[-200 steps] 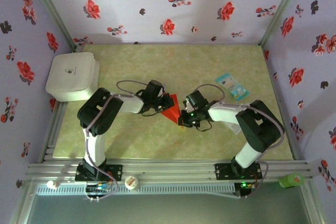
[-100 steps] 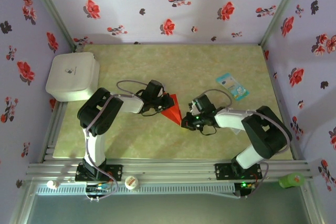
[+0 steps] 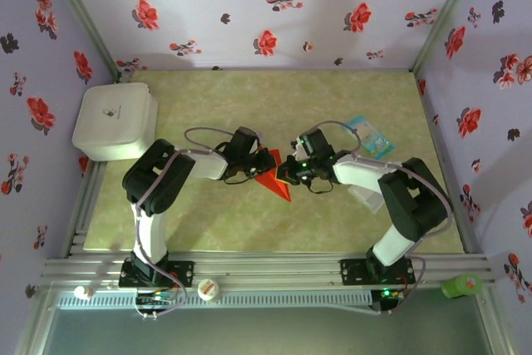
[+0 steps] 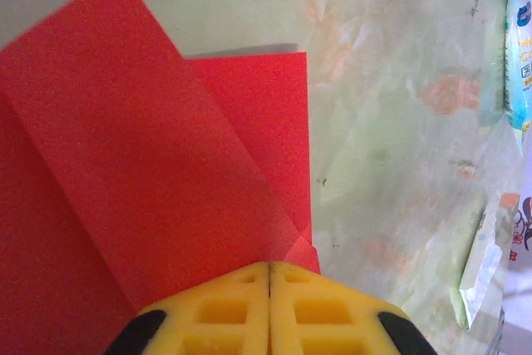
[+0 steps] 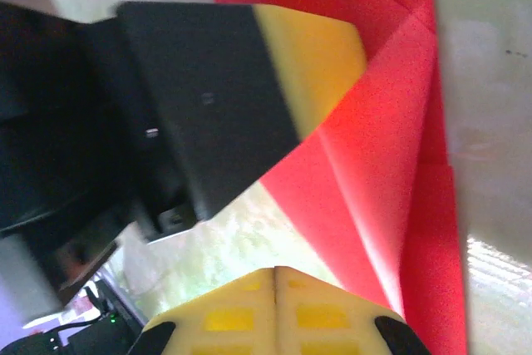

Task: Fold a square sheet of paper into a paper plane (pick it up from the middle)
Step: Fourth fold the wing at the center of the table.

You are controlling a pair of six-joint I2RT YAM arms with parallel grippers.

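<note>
The desk (image 3: 249, 97), covered in a mottled pale-green surface, is walled in by lilac panels with red flowers. At its far left corner stands a white box (image 3: 115, 120) with rounded corners. Both arms reach in toward the middle of the desk and nearly meet there.

Between them is the red paper (image 3: 271, 179), already partly folded: from above it reads as a narrow triangle with its point toward the near edge. In the left wrist view the red paper (image 4: 125, 189) shows overlapping flaps with diagonal creases, one flap casting a shadow on the desk.

The left gripper (image 3: 259, 164) is at the paper's left side. Its yellow pads are pressed together on a folded corner of the sheet (image 4: 269, 288), and from the right wrist camera one of its fingers (image 5: 307, 64) lies flat against the red surface.

The right gripper (image 3: 287, 174) sits at the paper's right edge, jaws closed with pads touching (image 5: 276, 288). The paper (image 5: 382, 147) runs right beside them, but whether it is caught between them is unclear.

A light-blue-and-white packet (image 3: 368, 135) lies well apart, to the far right.
</note>
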